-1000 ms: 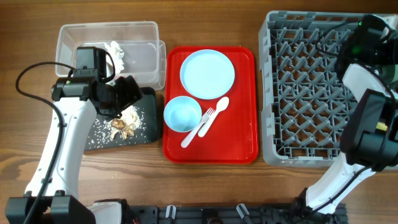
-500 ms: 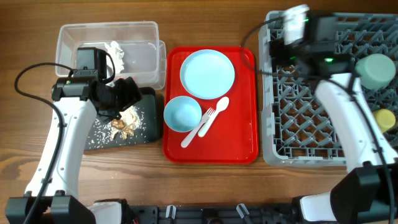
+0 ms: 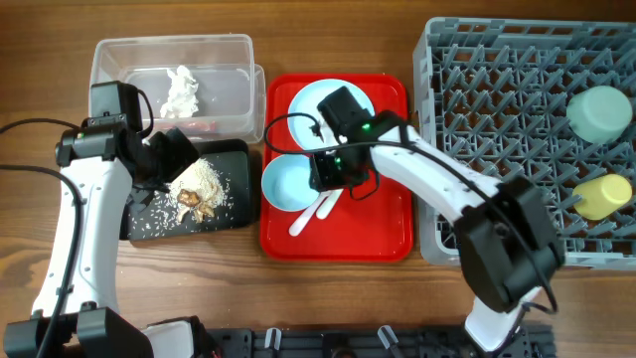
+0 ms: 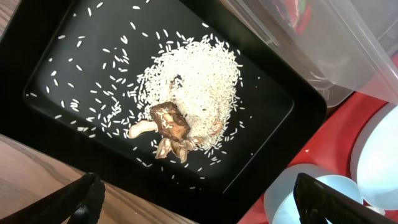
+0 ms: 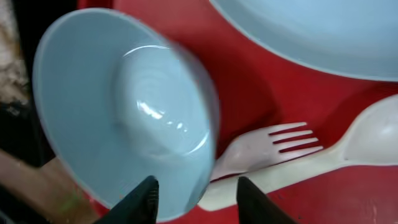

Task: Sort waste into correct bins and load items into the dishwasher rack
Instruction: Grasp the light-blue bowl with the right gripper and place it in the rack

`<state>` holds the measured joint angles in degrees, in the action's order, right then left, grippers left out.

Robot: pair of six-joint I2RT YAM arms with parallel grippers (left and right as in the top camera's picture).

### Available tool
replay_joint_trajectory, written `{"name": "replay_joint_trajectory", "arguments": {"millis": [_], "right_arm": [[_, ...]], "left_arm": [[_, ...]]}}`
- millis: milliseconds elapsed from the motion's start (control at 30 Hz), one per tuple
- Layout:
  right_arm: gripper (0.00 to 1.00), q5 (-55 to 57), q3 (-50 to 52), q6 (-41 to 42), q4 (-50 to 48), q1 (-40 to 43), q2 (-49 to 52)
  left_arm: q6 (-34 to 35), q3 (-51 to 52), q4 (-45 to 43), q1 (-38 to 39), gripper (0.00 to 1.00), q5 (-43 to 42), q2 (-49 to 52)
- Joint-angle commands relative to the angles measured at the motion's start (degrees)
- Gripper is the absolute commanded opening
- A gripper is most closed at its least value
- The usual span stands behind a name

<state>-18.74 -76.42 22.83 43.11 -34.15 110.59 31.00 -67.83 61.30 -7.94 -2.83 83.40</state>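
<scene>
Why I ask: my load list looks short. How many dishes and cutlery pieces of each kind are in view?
Plate: 1
Bowls: 2, a blue bowl and a green bowl
Cup: 1
Fork: 1
Spoon: 1
Total: 6

1. We saw the black tray [image 4: 261,124] holding a heap of white rice [image 4: 199,81], brownish scraps [image 4: 169,121] at its edge and loose grains scattered around.
2. The clear tub [image 4: 336,50] sat just beside it, the pale blue bowl [image 4: 311,199] near its corner.
3. Our left gripper [image 4: 205,202] had its fingers spread wide.
</scene>
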Motion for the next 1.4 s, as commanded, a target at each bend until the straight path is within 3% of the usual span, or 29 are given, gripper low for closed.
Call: {"name": "replay_joint_trajectory", "arguments": {"millis": [0,200,333,433,533,633,733,767,867,1033,1100,1367], "right_arm": [[0.2,2.8,0.0,4.4,-2.2,-0.1,1.9],[0.04,6.4,0.0,8.1,-1.1,-0.1,1.9],[0.04,6.9,0.0,9.4,-1.1,-0.1,1.9],[0.04,3.4,-1.9,5.0,-1.9,1.3,-0.9],[0.04,5.1,-3.4,-0.7,-2.1,6.2,-10.8],[0.04,18.6,-3.4,-5.9,-3.0,15.4,-21.5],[0.04,35.5,-3.4,-14.8,-6.6,24.0,-24.7],[0.04,47.4,-3.4,-20.1,-10.4,28.3,-24.7],[0.04,70.1,-3.4,-32.4,-25.2,34.9,-22.6],[0.04,82.6,-3.4,-59.2,-52.3,41.2,-12.6],[0.04,86.4,-3.4,-65.1,-59.1,42.6,-7.6],[0.04,88.2,-3.4,-67.6,-64.7,44.2,8.5]], "left_arm": [[1.0,-0.3,0.0,-0.2,0.99,0.8,-0.6],[1.0,-0.3,0.0,-0.2,0.99,0.8,-0.6],[1.0,-0.3,0.0,-0.2,0.99,0.7,-0.6],[1.0,-0.3,0.0,-0.2,0.99,0.7,-0.6],[1.0,-0.3,0.0,-0.2,0.99,0.7,-0.6],[1.0,-0.3,-0.3,-0.2,0.99,0.7,-0.6],[1.0,-0.3,-0.6,-0.2,0.99,0.7,-0.6],[1.0,-0.3,-0.6,-0.2,0.99,0.7,-0.6],[1.0,-0.3,-0.7,-0.2,0.99,0.7,-0.6],[1.0,-0.3,-0.8,-0.2,0.99,0.7,-0.6],[1.0,-0.3,-0.8,-0.2,0.99,0.7,-0.6],[1.0,-0.3,-0.6,-0.2,0.99,0.3,-0.6]]}}
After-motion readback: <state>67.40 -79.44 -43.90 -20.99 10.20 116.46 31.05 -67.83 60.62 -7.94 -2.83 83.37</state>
